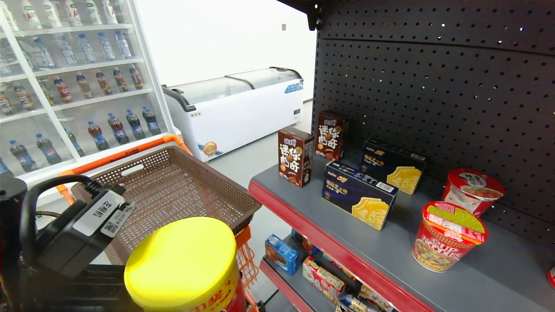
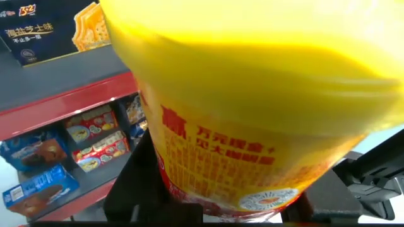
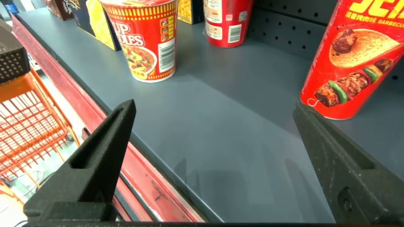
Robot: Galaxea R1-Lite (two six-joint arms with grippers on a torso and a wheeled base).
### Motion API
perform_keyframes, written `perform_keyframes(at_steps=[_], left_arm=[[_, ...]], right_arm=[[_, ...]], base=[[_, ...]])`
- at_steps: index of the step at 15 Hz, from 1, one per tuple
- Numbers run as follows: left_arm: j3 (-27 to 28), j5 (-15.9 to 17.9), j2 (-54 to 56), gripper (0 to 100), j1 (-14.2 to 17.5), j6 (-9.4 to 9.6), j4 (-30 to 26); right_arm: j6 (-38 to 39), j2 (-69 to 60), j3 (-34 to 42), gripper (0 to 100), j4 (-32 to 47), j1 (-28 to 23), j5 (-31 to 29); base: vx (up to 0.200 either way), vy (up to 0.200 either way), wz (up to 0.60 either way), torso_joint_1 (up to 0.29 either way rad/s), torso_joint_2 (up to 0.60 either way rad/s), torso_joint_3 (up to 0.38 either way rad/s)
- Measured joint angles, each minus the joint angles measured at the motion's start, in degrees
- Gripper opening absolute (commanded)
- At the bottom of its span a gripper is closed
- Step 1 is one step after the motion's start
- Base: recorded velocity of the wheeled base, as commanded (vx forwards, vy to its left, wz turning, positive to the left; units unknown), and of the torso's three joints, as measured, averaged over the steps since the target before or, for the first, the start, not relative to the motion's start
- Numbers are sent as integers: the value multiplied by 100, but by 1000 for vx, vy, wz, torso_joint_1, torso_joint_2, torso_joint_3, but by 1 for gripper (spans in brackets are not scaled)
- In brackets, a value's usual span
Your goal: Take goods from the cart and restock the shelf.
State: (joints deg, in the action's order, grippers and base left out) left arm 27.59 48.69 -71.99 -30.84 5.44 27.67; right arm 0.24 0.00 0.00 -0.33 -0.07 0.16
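Head view has the yellow-lidded canister [image 1: 184, 260] upright at bottom left, by the near corner of the cart basket [image 1: 173, 186], and the left gripper [image 2: 233, 211] looks clamped round its body. The shelf [image 1: 390, 242] lies to its right in frame, so it probably has to travel sideways onto the bare grey deck. The right gripper [image 3: 214, 120] hangs over that deck, fingers apart, empty.
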Motion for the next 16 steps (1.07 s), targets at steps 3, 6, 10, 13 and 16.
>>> perform_keyframes(at_steps=[3,6,10,13,16], left_arm=[[-5,-2,-6,0,2,-7,0],[0,-5,-10,0,13,-93,7],[2,-13,-15,0,20,-121,5],[-5,-16,-15,0,23,-174,5],[6,-27,-20,0,30,-199,7]], right_arm=[[-4,0,0,100,4,0,0],[-6,0,0,100,0,0,0],[-6,0,0,100,1,0,-2],[-6,0,0,100,0,0,0],[-11,0,0,100,0,0,0]], base=[[0,0,-600,-2,4,2],[0,0,-600,2,2,-1],[0,0,-600,2,5,6],[0,0,-600,4,2,7],[0,0,-600,4,5,5]])
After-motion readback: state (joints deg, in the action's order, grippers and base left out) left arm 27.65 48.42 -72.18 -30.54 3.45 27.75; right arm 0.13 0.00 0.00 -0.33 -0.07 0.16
